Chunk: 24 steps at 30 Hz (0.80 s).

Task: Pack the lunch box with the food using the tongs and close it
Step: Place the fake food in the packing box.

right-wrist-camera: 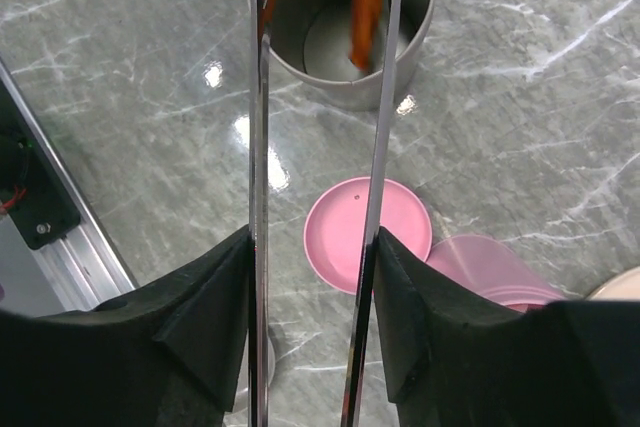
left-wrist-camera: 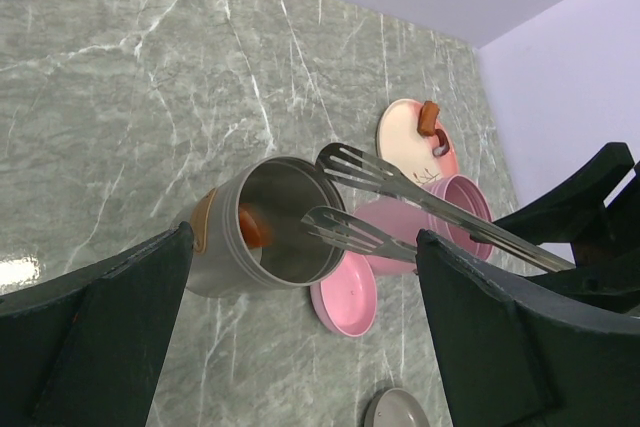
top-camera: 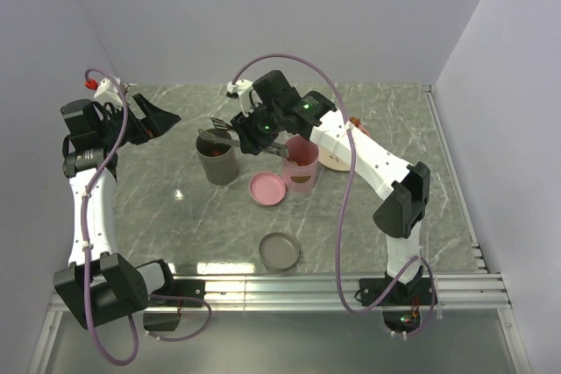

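Observation:
My right gripper (top-camera: 252, 129) (right-wrist-camera: 312, 237) is half open around the grey metal tongs (top-camera: 219, 136) (right-wrist-camera: 257, 97), one finger pressed on each arm. The tongs' slotted tips (left-wrist-camera: 345, 227) stand apart over an open grey canister (top-camera: 216, 162) (left-wrist-camera: 225, 257) (right-wrist-camera: 300, 57). An orange-brown piece of food (right-wrist-camera: 365, 12) (left-wrist-camera: 255, 227) is inside that canister, blurred. The pink lunch box (top-camera: 301, 164) (left-wrist-camera: 445, 212) (right-wrist-camera: 490, 267) stands open to its right, its pink lid (top-camera: 267, 188) (left-wrist-camera: 345, 297) (right-wrist-camera: 365, 232) lying on the table. My left gripper (top-camera: 162, 120) (left-wrist-camera: 305, 237) hangs open at the far left, holding nothing.
A pale plate (top-camera: 337, 157) (left-wrist-camera: 405, 142) behind the pink lunch box carries another reddish-brown piece (top-camera: 355, 122) (left-wrist-camera: 430, 117). A grey lid (top-camera: 279, 251) (left-wrist-camera: 400, 412) lies near the front of the table. A metal rail (top-camera: 333, 285) runs along the near edge.

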Motion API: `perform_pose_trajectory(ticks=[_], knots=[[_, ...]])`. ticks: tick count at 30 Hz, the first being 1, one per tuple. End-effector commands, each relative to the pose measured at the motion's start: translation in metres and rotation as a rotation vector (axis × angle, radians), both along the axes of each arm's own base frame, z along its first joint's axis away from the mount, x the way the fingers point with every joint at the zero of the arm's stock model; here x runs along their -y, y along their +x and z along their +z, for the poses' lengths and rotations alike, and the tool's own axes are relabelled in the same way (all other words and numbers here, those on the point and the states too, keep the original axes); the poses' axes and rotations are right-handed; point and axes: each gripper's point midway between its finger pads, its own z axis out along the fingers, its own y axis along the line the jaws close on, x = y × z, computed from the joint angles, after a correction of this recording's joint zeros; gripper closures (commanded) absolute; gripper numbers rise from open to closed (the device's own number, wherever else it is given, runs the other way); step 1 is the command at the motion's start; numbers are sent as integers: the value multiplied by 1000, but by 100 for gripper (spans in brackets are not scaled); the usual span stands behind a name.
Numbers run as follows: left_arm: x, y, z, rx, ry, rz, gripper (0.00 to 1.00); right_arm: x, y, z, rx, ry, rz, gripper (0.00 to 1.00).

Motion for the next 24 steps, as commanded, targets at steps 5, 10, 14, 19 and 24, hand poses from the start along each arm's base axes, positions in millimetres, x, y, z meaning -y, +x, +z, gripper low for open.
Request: perform_pose_trajectory(ticks=[5,10,14,19,24], knots=[[0,-4,24,62,38,-7,1,7,4,47,110,68,-20,44],[0,-7,31,76,52,3,1,48,26,75,163,84,-137,44],[0,-10,33,80,56,5,1,106,43,78,132,101,-268,46],[2,-9,33,78,36,-4,1,188,66,59,58,82,-461,49],[2,-8,30,74,31,-8,1,285,87,32,23,38,-703,49]])
